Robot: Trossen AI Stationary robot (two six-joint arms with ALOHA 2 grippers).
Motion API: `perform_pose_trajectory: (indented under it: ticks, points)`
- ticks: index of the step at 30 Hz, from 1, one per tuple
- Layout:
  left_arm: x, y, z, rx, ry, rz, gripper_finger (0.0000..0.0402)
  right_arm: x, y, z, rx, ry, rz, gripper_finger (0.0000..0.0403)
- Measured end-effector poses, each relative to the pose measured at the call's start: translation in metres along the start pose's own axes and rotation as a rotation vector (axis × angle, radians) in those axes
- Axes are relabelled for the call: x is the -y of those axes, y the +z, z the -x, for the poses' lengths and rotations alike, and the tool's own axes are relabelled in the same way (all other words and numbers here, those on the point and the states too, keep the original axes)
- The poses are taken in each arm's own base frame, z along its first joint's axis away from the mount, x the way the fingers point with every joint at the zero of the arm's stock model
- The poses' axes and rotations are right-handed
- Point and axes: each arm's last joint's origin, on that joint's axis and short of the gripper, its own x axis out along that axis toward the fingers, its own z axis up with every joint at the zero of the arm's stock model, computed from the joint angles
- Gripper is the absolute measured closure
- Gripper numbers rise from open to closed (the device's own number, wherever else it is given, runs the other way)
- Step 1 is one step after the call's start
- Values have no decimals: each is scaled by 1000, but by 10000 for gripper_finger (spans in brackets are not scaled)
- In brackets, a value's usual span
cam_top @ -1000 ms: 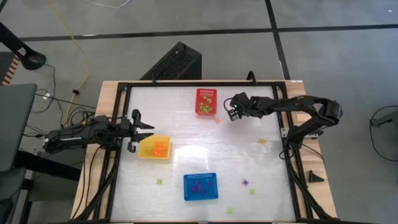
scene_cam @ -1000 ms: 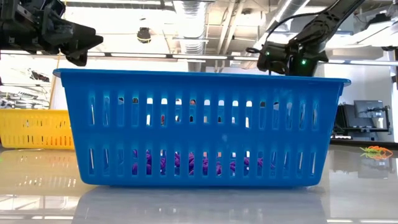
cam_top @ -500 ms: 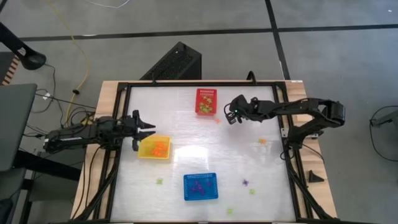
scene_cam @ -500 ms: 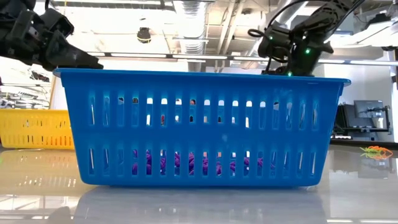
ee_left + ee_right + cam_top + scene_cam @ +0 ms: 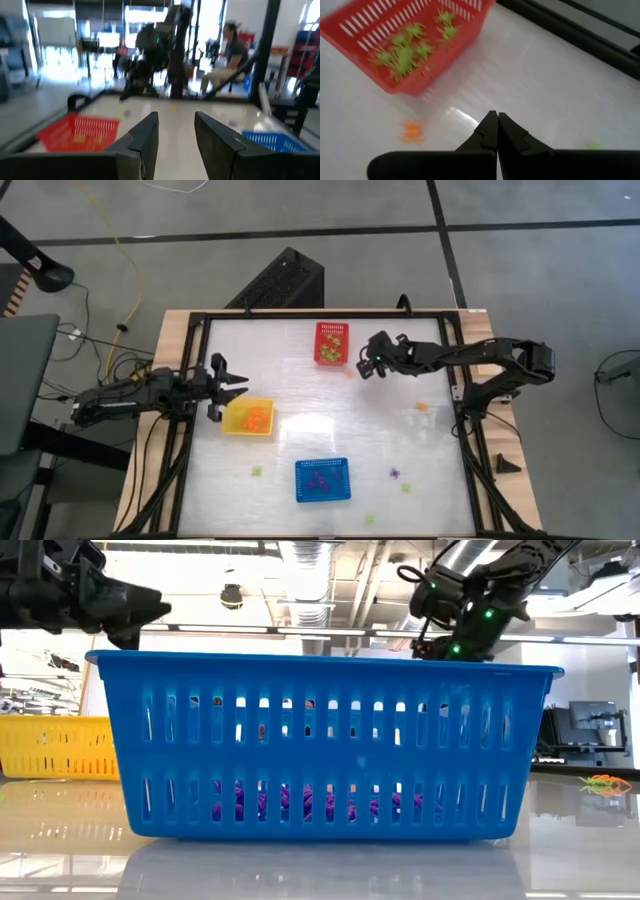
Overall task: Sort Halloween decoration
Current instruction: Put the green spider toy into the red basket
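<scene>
Orange trinket (image 5: 411, 131) lies loose beside the red basket (image 5: 331, 344); right gripper (image 5: 496, 131), fingers pressed together and empty, must spread before dropping onto it. Left gripper (image 5: 238, 387) waits with fingers spread above the yellow basket (image 5: 250, 418).

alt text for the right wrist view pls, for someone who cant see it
The right hand, shut and empty, hovers over the white table, an orange trinket lying just ahead. Beyond it sits a red basket holding light green trinkets.
</scene>
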Motion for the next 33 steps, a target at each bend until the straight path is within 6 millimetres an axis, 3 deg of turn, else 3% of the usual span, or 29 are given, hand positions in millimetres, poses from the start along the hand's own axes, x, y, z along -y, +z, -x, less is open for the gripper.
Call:
perform_pose_trajectory:
  ticks: [3, 12, 23, 29, 33]
  points:
    - [0, -2, 0, 56, 4, 4, 285, -4, 4, 2, 25, 24, -2, 379]
    - [-1, -13, 0, -56, 28, 28, 285, 1, 8, 1, 2, 9, -8, 366]
    - [-5, -21, 1, -138, 147, 20, 285, 25, -9, -23, -109, -111, -64, 255]
    - [-5, -22, 1, -141, 143, 20, 285, 14, -24, -40, -169, -122, -25, 188]
    - [-5, -22, 1, -141, 143, 20, 285, 9, -31, -51, -172, -154, 4, 168]
